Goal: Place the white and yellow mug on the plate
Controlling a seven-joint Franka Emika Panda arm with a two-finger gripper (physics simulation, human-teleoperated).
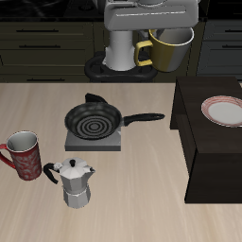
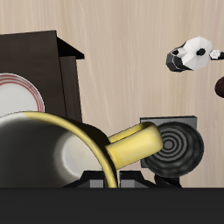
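Moka pot [image 1: 76, 181] nearest front edge, red mug [image 1: 25, 156] beside it.
Gripper [image 1: 151, 43] holds white and yellow mug [image 1: 170, 49] aloft, far back; plate [image 1: 227, 111] unoccupied.

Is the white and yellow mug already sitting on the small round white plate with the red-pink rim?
No: the white and yellow mug hangs at the gripper far back above the table, while the red-rimmed white plate lies bare on the dark block.
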